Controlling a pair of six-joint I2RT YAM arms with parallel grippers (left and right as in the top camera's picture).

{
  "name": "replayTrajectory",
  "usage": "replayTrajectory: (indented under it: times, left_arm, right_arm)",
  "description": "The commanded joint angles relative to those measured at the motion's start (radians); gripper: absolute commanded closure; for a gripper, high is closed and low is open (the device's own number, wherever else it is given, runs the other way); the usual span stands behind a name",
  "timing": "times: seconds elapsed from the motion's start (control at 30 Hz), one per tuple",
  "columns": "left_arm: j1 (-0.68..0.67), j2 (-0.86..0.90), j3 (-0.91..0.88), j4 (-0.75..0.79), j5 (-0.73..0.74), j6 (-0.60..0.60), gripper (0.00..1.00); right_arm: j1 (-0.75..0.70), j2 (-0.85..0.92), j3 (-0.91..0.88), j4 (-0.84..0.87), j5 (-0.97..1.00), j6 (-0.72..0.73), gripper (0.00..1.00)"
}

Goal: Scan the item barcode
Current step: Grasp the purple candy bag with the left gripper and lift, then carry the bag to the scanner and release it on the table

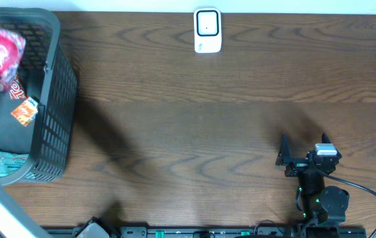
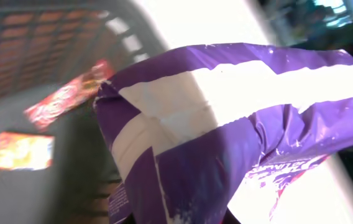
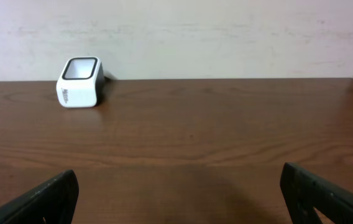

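Bag [image 2: 226, 124], purple and white, fills the left wrist view right at the lens, crumpled, hanging over the basket [image 1: 59, 112] at the table's left end. The left gripper's fingers are hidden behind it. They are clamped together, and I judge that they pinch the bag's film. Below lie a red packet [image 2: 68, 99] and an orange packet [image 2: 21, 151] on the basket floor. The right gripper [image 1: 304, 142] rests spread wide and empty near the front edge, well apart from all this.

Risks: a pinch on thin, slack film may slip, dropping the bag among the packets. The bag could also snag the basket rim if carried out low. A creased face may hide or warp the barcode, which I cannot find here.

Room: the table [image 1: 194, 132] between basket and scanner [image 1: 207, 30] is bare wood, an open path. The scanner stands at the far edge, by the wall, so little room lies behind it.
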Motion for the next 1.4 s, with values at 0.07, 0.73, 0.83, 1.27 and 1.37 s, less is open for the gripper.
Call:
replayTrajectory:
  times: [0.07,0.73,0.83,1.27,1.37]
  left_arm:
    - [-0.135,-0.161,0.011,0.019,0.048,-0.095,0.93]
    - [-1.214,0.2,0.002,-0.089,-0.327,0.055,0.93]
    - [-1.3,0.322,0.002,-0.071,-0.341,0.045,0.93]
    - [-1.394,0.69,0.002,-0.034,-0.336,-0.062,0.57]
    - [-1.392,0.685,0.004,-0.033,-0.331,-0.062,0.18]
  right_arm:
    - [0.007,-0.003,-0.004,0.0,0.009,-0.011,0.01]
    - [0.007,-0.003,-0.004,0.0,0.009,-0.011,0.01]
    - [0.007,-0.003,-0.004,-0.001,0.009,-0.011,0.01]
    - [0.007,-0.003,-0.004,0.0,0.009,-0.011,0.01]
    - [0.007,-0.003,-0.004,-0.001,0.009,-0.011,0.01]
